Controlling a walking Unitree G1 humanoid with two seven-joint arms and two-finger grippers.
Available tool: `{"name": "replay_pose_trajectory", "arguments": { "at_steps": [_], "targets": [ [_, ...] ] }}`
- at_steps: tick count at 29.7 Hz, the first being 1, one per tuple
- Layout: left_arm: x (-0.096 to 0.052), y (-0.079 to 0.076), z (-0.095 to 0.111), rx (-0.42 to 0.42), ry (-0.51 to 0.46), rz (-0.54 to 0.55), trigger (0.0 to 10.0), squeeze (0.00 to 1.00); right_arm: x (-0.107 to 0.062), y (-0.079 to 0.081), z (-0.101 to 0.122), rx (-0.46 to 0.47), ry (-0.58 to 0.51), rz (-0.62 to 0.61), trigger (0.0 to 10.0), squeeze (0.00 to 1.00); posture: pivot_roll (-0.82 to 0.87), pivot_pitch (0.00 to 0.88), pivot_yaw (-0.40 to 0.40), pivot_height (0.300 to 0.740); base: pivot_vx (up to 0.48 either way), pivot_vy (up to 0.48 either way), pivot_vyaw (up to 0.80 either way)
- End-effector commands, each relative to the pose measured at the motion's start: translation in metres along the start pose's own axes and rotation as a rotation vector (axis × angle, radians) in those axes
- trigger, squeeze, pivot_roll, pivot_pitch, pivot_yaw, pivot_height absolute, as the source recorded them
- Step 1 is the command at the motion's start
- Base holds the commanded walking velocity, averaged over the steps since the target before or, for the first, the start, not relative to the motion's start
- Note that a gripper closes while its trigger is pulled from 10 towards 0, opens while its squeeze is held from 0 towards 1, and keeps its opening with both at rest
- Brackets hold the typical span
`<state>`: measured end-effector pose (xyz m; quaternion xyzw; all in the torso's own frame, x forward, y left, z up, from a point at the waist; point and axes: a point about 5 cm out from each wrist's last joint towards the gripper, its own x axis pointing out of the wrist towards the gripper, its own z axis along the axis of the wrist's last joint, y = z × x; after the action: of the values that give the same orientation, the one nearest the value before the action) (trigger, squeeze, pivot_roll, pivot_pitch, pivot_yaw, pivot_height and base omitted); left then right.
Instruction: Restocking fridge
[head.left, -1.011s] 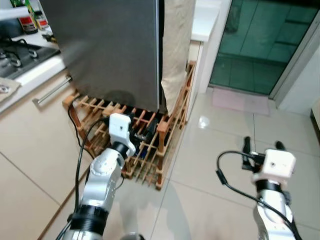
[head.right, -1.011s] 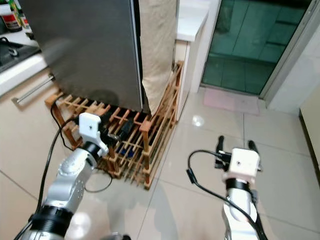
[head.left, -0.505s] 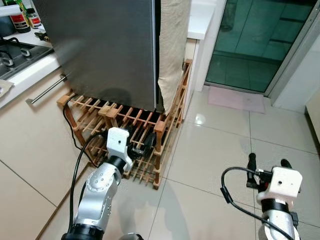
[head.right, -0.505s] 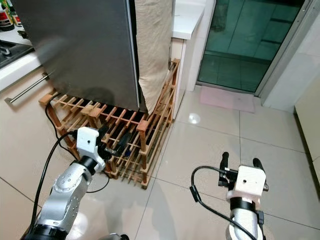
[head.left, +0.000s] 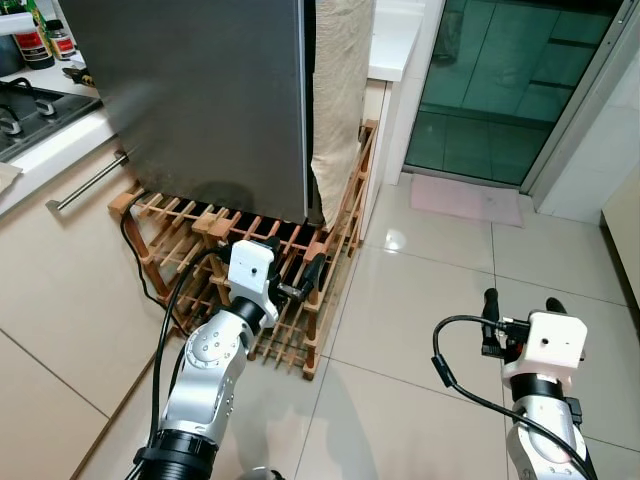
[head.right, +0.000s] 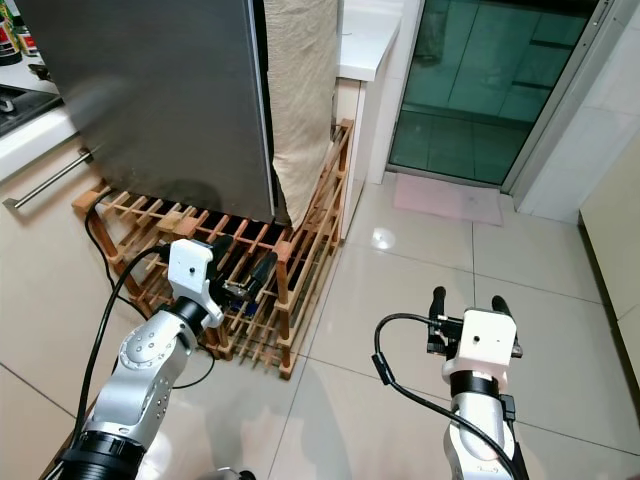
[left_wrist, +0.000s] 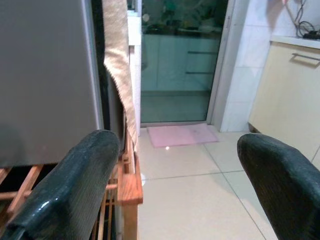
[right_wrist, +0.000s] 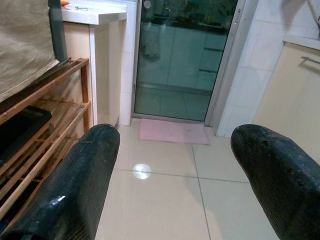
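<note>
1. Left eye view: fridge ahead, door shut, on wooden rack. Left gripper low by the rack, fingers apart, empty. We should raise it to the door edge.
2. Right wrist view: right gripper spread wide, empty, over floor.

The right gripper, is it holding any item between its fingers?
No, the right gripper is open, and between its two black fingers are bare floor tiles and a pink mat.
</note>
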<state>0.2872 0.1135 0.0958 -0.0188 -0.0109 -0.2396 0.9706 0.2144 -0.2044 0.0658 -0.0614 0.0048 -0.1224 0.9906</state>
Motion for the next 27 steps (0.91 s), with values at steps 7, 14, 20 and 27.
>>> {"name": "replay_pose_trajectory", "arguments": {
  "at_steps": [7, 14, 20, 27],
  "targets": [
    [0.002, 0.0, 0.007, 0.008, -0.036, -0.023, 10.0, 0.0, 0.009, 0.001, -0.004, -0.012, 0.007, 0.016, 10.0, 0.0, 0.04, 0.0, 0.015, 0.74, 0.414, -0.171, 0.0],
    [0.008, 0.006, 0.006, 0.023, -0.007, 0.023, 10.0, 0.0, 0.016, 0.005, -0.004, -0.019, -0.002, 0.036, 10.0, 0.0, 0.05, 0.0, 0.012, 0.74, 0.064, 0.0, 0.0],
    [0.008, 0.0, 0.01, -0.02, -0.052, -0.018, 10.0, 0.0, 0.018, 0.005, -0.006, -0.027, -0.002, 0.046, 10.0, 0.0, 0.04, 0.0, 0.009, 0.74, 0.068, 0.0, 0.0],
    [0.01, -0.003, 0.012, -0.024, -0.065, -0.013, 10.0, 0.0, 0.02, 0.005, -0.008, -0.033, -0.002, 0.049, 10.0, 0.0, 0.04, 0.0, 0.008, 0.74, 0.47, 0.0, 0.0]
  ]
}}
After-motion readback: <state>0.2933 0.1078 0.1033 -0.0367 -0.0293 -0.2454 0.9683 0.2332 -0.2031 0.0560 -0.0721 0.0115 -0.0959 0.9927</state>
